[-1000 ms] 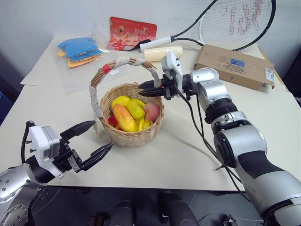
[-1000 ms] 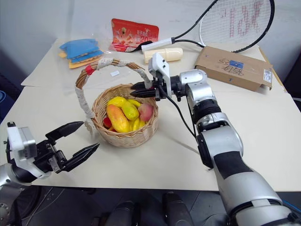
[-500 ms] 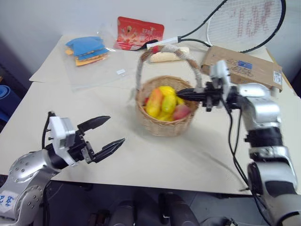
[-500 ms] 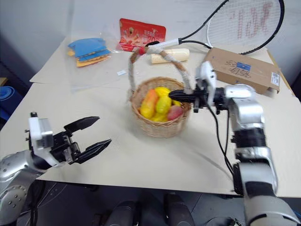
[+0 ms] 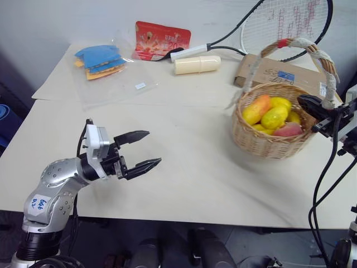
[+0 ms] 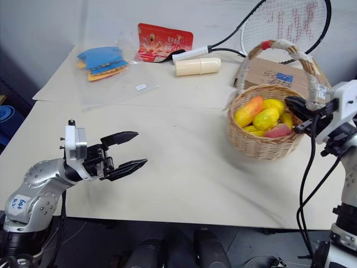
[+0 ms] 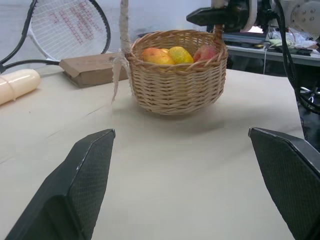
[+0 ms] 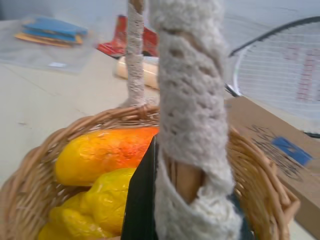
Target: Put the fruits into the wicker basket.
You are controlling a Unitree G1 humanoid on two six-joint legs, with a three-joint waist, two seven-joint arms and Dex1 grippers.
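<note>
The wicker basket (image 5: 271, 143) stands at the right side of the table, its taped handle (image 8: 192, 125) arching over it. Inside lie the fruits (image 5: 273, 117): an orange-red mango, yellow lemons and a pinkish peach. My right gripper (image 5: 310, 104) is at the basket's right rim, shut on the base of the handle, which sits between its fingers in the right wrist view. My left gripper (image 5: 153, 147) hovers open over the front left of the table, well apart from the basket (image 7: 175, 75), with nothing between its fingers.
A cardboard box (image 5: 279, 75) lies just behind the basket, with a tennis racket (image 5: 279, 25) beyond it. A cream cylinder (image 5: 196, 65), a red packet (image 5: 160, 39) and blue packets in a clear bag (image 5: 100, 60) lie at the back.
My right gripper, shut on the handle, has taken the basket from the table's middle to its right side. My left gripper has moved a little forward and inward, still open.
</note>
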